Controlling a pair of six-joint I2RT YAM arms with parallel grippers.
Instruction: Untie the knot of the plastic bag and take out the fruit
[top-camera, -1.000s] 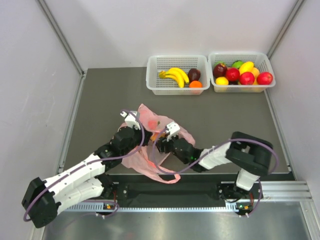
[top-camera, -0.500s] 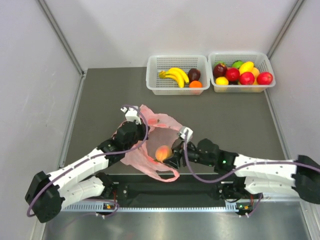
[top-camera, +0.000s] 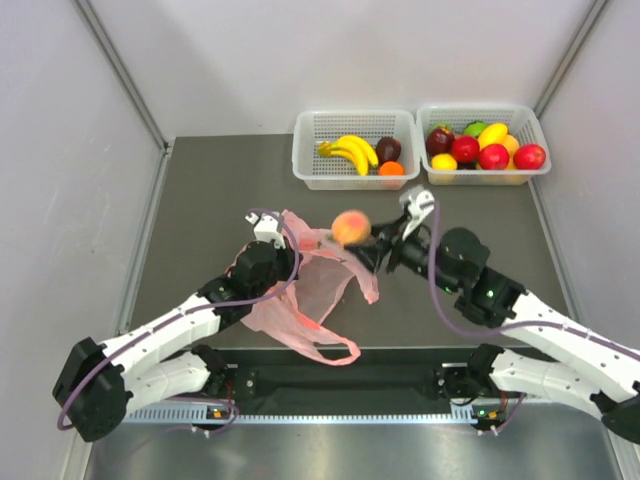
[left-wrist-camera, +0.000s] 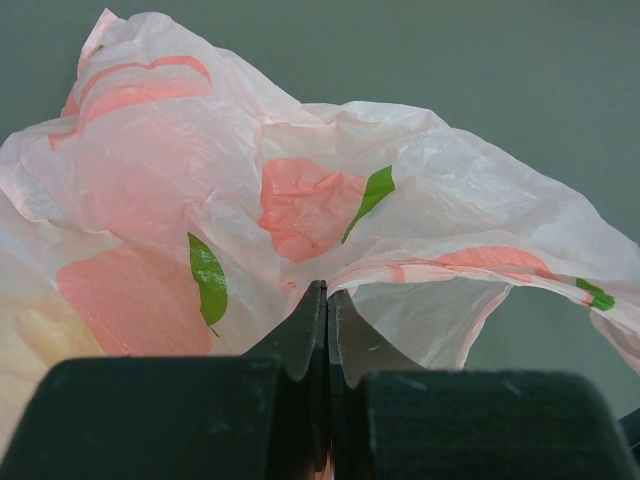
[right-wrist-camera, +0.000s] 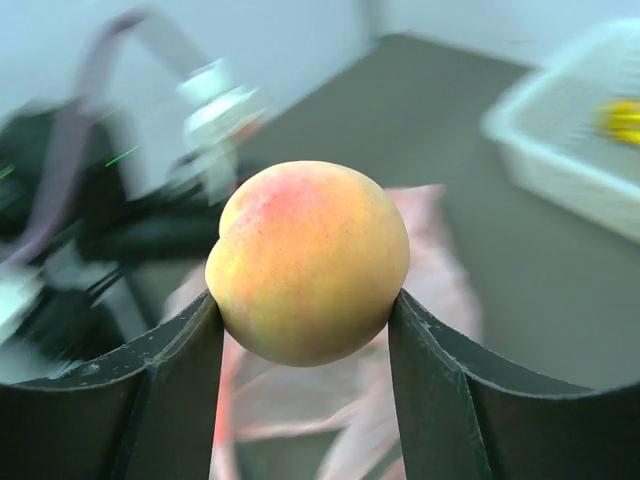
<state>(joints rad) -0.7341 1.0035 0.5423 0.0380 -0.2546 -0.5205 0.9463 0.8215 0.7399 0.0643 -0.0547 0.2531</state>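
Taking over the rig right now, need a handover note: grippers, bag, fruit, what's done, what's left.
Left gripper: shut on a fold of the bag, which lies on the table.
Right gripper: shut on the peach, lifted clear of the bag, on the basket side.
Done: peach out; the bag looks open, no knot visible.
Left: set the peach down, probably in a basket; check the bag for more fruit, its inside is not visible.

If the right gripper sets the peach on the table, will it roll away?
Likely to roll: the peach looks round and smooth, and the table is flat. It seems firm, since the right gripper pinches it without visible denting.
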